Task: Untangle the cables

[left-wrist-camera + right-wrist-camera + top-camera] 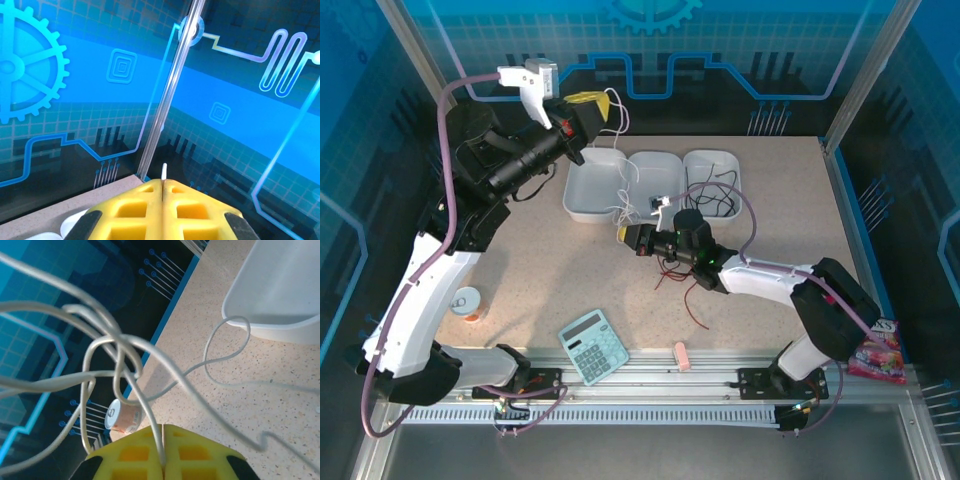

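A white cable [624,118] hangs from my left gripper [603,102], which is raised high over the back of the table. In the left wrist view its yellow fingers [190,205] are pressed together, with the white cable's tip [164,170] poking out between them. My right gripper [626,237] is low over the table in front of the trays, shut on the same white cable [158,437]. That cable's knotted loops [116,354] hang just ahead of the fingers. A red cable [697,303] trails on the table by the right arm. Black cables [714,197] lie in the right tray.
Three white trays [582,205] stand in a row at the back centre; one tray's wall [280,315] is close to my right gripper. A small can [468,303] lies at the left. A teal calculator [593,345], a pink block [681,356] and a pink packet [880,355] lie along the front.
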You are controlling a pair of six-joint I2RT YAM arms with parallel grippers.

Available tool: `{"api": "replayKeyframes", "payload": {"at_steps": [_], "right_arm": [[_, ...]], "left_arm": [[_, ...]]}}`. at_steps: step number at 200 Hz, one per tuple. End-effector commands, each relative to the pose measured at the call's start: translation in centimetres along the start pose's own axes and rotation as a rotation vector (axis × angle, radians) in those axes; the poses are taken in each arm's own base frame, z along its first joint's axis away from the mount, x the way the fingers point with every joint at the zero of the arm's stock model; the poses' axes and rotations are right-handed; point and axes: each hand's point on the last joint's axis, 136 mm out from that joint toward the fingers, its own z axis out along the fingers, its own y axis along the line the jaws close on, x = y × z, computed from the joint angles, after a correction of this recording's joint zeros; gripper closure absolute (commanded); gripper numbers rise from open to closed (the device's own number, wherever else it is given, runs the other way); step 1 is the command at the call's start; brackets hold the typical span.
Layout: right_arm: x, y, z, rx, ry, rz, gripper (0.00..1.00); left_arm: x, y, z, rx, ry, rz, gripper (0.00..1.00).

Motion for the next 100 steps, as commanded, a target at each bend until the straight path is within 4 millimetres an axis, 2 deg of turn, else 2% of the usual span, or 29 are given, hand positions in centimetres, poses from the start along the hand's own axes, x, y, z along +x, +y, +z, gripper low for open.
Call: {"api": "replayKeyframes", "payload": {"at_steps": [1,34,65,100], "right_arm": [[0.8,-1.5,-0.8,0.1,0.017,-0.008,1.0],[4.3,-6.8,-3.8,0.321,0.094,0.003,1.0],[7.7,-11.6,-7.8,0.523,0.166,0.047,1.0],[9.2,-15.0,-11.6,0.665,0.18,0.108,1.0]], "left_arm": [[-1.8,1.6,-1.4,-0.093,-0.063,0.054,1.0],[-4.7,4.6,-2.8,-0.209,-0.131,0.078,1.0],[-6.6,7.7,-3.8,-0.305,-0.172,0.072,1.0],[-8.1,11.9,-5.2,-0.405,-0.215,0.017,1.0]]}}
